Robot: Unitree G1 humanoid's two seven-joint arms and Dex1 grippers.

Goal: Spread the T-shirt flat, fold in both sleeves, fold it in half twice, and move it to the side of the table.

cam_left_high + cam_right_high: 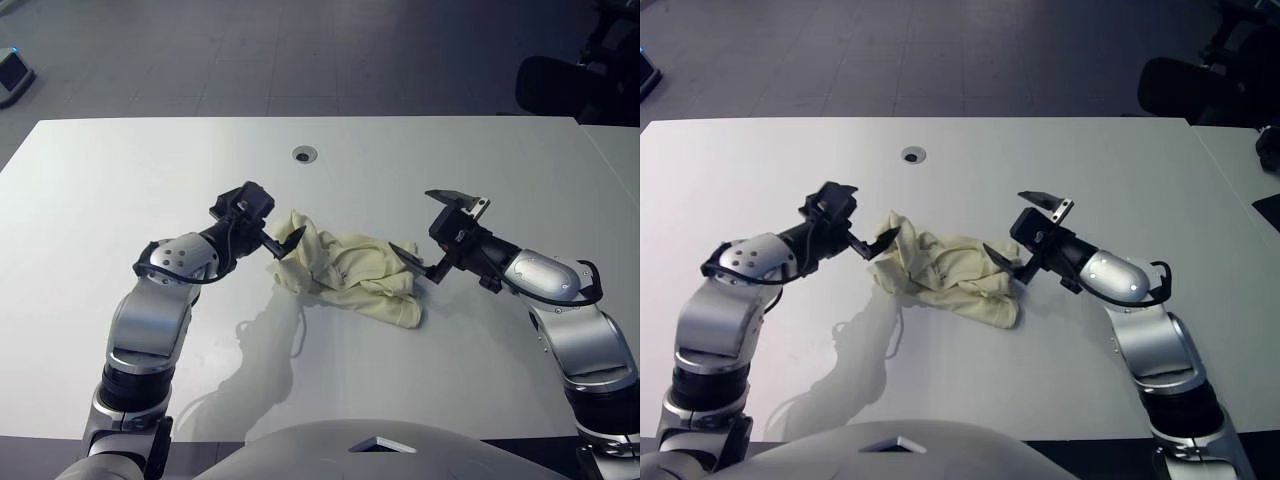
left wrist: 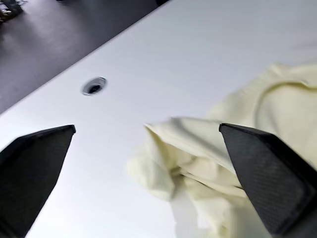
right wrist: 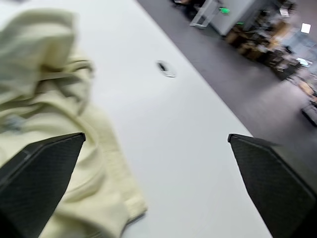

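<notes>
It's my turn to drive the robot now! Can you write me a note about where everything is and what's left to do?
Left gripper: open, at the left edge of the shirt, gripping nothing.
Right gripper: open, at the shirt's right edge, gripping nothing.
Shirt: a crumpled heap in the middle of the table, between the two grippers.
Done: nothing yet; the shirt is not spread flat.
Left: spread it flat, fold in both sleeves, fold it in half twice, then move it to the table's side.
</notes>
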